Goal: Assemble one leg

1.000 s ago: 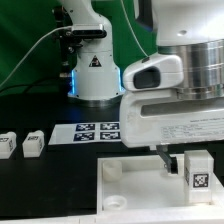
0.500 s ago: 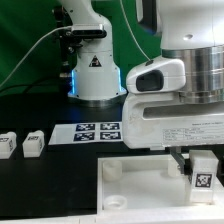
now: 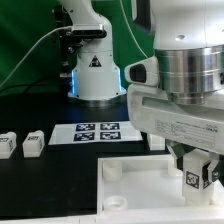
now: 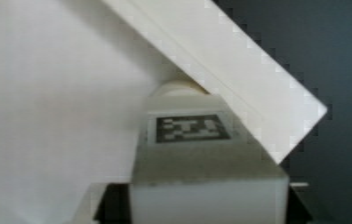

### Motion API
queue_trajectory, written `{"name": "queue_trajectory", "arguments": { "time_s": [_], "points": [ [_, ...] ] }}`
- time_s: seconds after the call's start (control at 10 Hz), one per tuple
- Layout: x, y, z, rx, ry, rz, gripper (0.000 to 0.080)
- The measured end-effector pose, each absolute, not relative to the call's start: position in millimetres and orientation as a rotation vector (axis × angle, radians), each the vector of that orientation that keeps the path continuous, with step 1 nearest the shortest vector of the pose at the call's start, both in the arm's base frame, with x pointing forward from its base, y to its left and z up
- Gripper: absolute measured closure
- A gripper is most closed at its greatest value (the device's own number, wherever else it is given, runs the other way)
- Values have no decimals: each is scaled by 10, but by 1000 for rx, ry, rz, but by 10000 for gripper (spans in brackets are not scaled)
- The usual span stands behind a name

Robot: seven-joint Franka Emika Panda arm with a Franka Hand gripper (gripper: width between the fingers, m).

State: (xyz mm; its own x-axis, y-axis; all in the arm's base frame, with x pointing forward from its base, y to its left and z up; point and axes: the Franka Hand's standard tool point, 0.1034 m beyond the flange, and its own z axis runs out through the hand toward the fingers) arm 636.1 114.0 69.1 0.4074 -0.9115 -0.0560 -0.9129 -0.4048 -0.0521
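We saw the tool (image 3: 197, 166) clamped on a leg (image 3: 196, 178), its two fingers pressed against the leg's sides with the tag face turned toward the exterior camera. The leg stood at the exterior view's right, on the plate (image 3: 135, 176) and close to its near right corner. In the wrist view the leg (image 4: 198, 150) reached down to the plate (image 4: 57, 110), its tip seeming to sit at a rounded socket beside the raised edge, though we could not tell whether it had entered or only touched. We judged the main risk to be misalignment: if the leg's end met the socket rim off-centre or tilted, a downward push could jam it, slide the plate across the counter (image 3: 40, 115), or twist the leg in the grip. A light grip could let the leg slip upward between the fingers under load, leaving it unseated. Letting go before the leg was fully home could let it topple out of the socket. Two more legs (image 3: 21, 143) lay well apart on the counter at the exterior view's left, and the marker board (image 3: 99, 131) lay between them and the tool; neither seemed in danger.
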Motion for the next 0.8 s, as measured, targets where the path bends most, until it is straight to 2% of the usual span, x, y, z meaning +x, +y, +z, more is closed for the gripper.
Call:
{"name": "queue_trajectory", "arguments": {
  "time_s": [0.2, 0.5, 0.6, 0.7, 0.8],
  "points": [
    [6350, 1148, 684, -2156, 2138, 118, 502],
    [6333, 1152, 679, -2002, 2274, 144, 502],
    [6331, 1150, 674, -2069, 2210, 140, 434],
    [6330, 1155, 672, -2070, 2209, 139, 282],
    [6370, 1140, 676, -2255, 1984, 78, 282]
  ]
}}
